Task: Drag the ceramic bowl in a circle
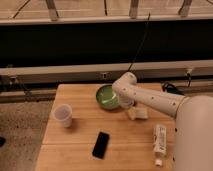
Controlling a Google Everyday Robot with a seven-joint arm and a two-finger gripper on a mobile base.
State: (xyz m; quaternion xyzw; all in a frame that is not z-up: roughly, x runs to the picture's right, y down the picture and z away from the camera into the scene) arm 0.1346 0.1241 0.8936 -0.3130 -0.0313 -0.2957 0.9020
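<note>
The green ceramic bowl (105, 96) sits on the wooden table (80, 135) near its far edge, a little right of centre. My white arm reaches in from the right and bends down at the bowl's right rim. The gripper (123, 102) is at that rim, mostly hidden behind the arm's wrist, touching or just inside the bowl's right side.
A translucent white plastic cup (63, 115) stands at the table's left. A black phone (101, 144) lies near the front middle. A pale small packet (137, 113) lies just right of the gripper, and a white tube (159, 138) lies at the right. A dark wall runs behind the table.
</note>
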